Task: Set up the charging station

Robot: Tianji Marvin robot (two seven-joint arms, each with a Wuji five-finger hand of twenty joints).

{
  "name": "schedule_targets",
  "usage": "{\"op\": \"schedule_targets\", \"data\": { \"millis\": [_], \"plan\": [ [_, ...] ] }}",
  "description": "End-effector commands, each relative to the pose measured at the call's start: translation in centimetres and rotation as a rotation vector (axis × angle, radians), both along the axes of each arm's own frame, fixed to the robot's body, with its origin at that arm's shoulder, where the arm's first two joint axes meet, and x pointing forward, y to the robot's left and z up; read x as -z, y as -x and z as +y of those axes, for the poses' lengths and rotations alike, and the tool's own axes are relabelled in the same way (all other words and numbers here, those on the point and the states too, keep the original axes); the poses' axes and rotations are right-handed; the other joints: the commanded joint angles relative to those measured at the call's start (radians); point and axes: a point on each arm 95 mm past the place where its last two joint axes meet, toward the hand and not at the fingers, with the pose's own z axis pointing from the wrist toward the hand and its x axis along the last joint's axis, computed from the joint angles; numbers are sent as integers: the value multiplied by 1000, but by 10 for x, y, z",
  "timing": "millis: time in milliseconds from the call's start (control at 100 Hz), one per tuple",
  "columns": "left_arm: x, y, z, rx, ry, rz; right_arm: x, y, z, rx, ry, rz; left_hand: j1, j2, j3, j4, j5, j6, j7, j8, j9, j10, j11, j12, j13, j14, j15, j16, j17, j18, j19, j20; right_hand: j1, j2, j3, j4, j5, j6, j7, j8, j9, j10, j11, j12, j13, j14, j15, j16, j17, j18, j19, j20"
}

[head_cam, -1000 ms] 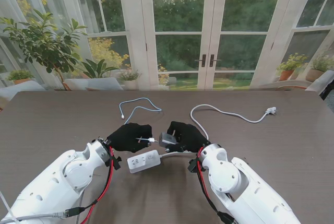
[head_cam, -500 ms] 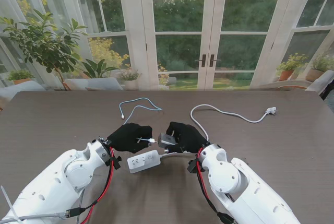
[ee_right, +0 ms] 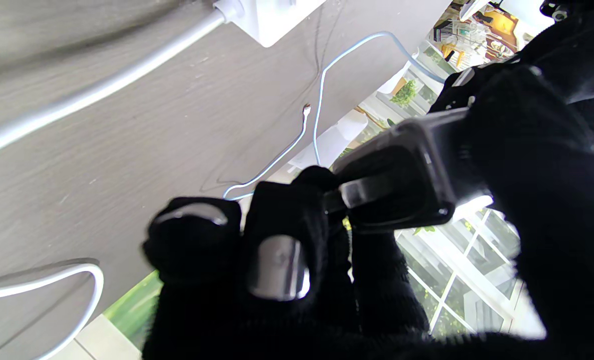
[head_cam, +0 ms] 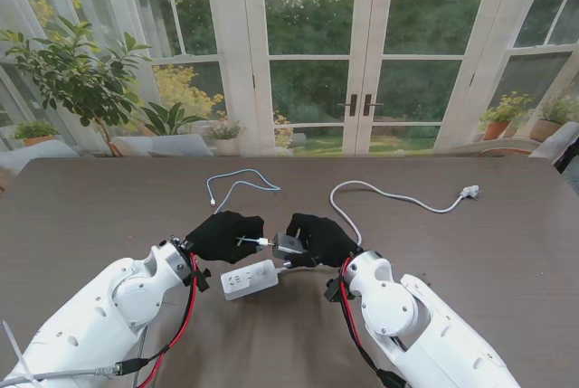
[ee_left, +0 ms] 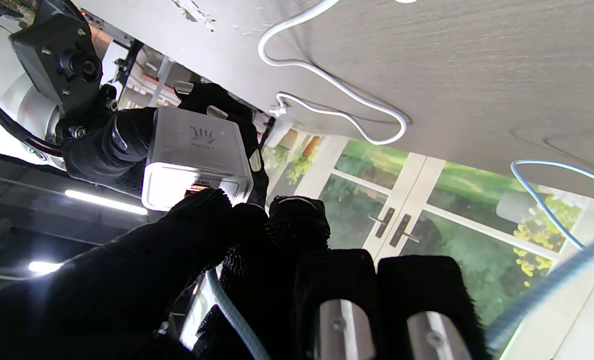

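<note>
On the dark table [head_cam: 109, 198] we count one white power strip [head_cam: 250, 279], one grey charger block [head_cam: 289, 244], one thin blue-white charging cable [head_cam: 237, 185] and one thicker white cord [head_cam: 389, 195] ending in a plug [head_cam: 469, 192] far to our right. Our left hand [head_cam: 224, 236] is pinched shut on the cable's connector [head_cam: 255, 242], whose tip points at the charger. Our right hand [head_cam: 318, 238] is clamped around the charger block, gripped between thumb and fingers [ee_right: 281, 235] in the right wrist view. Both hands meet just beyond the power strip, which lies flat on the table nearer to us, between our forearms. From the left wrist, the charger [ee_left: 194, 157] faces our fingertips [ee_left: 297, 222], its port side very close to them; we cannot tell whether the connector touches it.
</note>
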Motion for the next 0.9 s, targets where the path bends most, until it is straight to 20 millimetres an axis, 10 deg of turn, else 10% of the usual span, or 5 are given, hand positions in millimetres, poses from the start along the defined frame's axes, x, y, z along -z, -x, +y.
{"op": "schedule_targets", "data": {
  "millis": [0, 890],
  "plan": [
    [-1, -1, -3, 10, -10, 2, 2, 4, 5, -19, -3, 7, 28, -15, 54, -31, 27, 23, 39, 11, 140, 40, 119, 16, -31, -210, 143, 13, 43, -155, 282, 34, 155, 138, 175, 128, 43, -103, 276, 79, 40, -82, 89, 9, 30, 3, 19, -578, 6, 3, 45, 18],
    [-2, -2, -5, 39, -51, 8, -2, 4, 9, -23, 4, 6, 26, -16, 54, -25, 30, 17, 33, 7, 138, 29, 129, 5, -31, -218, 143, 14, 44, -165, 282, 33, 152, 140, 174, 128, 42, -100, 276, 79, 39, -81, 90, 9, 30, 2, 21, -578, 6, 3, 45, 19]
  ]
}}
